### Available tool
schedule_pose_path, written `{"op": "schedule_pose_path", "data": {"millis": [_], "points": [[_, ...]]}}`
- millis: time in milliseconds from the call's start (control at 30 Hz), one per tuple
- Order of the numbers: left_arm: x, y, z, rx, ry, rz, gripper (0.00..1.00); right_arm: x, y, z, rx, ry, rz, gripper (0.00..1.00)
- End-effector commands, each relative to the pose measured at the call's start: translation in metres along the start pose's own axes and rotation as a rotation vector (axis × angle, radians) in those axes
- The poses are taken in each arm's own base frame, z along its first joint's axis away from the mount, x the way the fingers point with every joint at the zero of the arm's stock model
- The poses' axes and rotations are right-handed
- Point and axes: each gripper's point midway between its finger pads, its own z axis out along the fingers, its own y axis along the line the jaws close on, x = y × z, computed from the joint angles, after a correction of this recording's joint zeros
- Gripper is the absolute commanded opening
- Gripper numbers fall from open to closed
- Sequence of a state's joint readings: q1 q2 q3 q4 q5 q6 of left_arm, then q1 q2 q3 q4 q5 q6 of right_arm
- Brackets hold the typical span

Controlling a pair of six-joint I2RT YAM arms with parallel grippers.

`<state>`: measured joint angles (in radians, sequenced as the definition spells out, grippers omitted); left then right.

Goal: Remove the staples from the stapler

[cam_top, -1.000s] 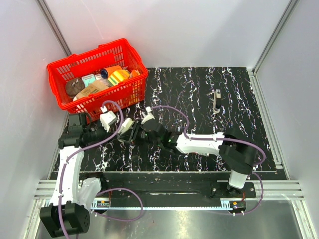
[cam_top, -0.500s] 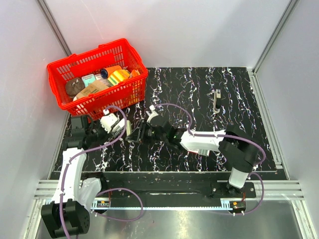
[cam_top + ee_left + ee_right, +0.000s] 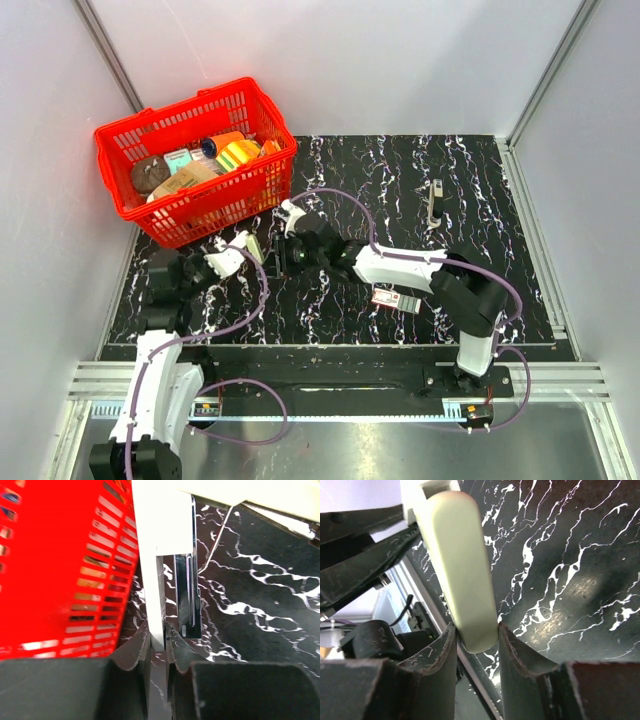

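Both grippers hold one stapler (image 3: 262, 249) between them, just in front of the red basket. It has a white and cream plastic body and a chrome staple rail. In the left wrist view my left gripper (image 3: 158, 640) is shut on the end of its white part (image 3: 155, 555), with the chrome rail (image 3: 189, 595) right beside it. In the right wrist view my right gripper (image 3: 477, 640) is shut on the rounded end of its cream arm (image 3: 462, 580). From above, the left gripper (image 3: 248, 252) and the right gripper (image 3: 277, 252) face each other.
The red basket (image 3: 262, 178) with packets stands at the back left, close to the left fingers (image 3: 70, 570). A small flat red-and-white box (image 3: 397, 298) lies beside the right forearm. A slim silver-grey and dark metal thing (image 3: 434, 203) lies alone at the back right.
Both grippers moved slightly away from the near edge with the stapler held between them. The left arm's elbow dropped nearer. The right forearm shifted and uncovered the red-and-white box.
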<state>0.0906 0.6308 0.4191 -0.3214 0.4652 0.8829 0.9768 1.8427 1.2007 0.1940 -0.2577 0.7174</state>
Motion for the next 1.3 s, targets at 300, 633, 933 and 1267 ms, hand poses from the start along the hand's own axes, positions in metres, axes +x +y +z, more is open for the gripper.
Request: {"op": "schedule_pose_path", "data": {"millis": [300,633,933,1267], "points": [[0.016,0.014,0.014,-0.108,0.024,0.506,0.00,-0.050,-0.011,0.003,0.015,-0.066,-0.161,0.00],[0.004,0.008,0.016,-0.041,0.032,0.372,0.06,-0.058,0.003,-0.003,-0.027,-0.105,-0.131,0.00],[-0.045,-0.060,-0.011,0.380,-0.010,-0.101,0.79,-0.088,0.037,-0.014,-0.118,-0.219,0.000,0.00],[-0.083,-0.036,-0.025,0.339,-0.022,-0.270,0.87,-0.083,0.004,-0.033,0.103,-0.207,-0.041,0.00]]}}
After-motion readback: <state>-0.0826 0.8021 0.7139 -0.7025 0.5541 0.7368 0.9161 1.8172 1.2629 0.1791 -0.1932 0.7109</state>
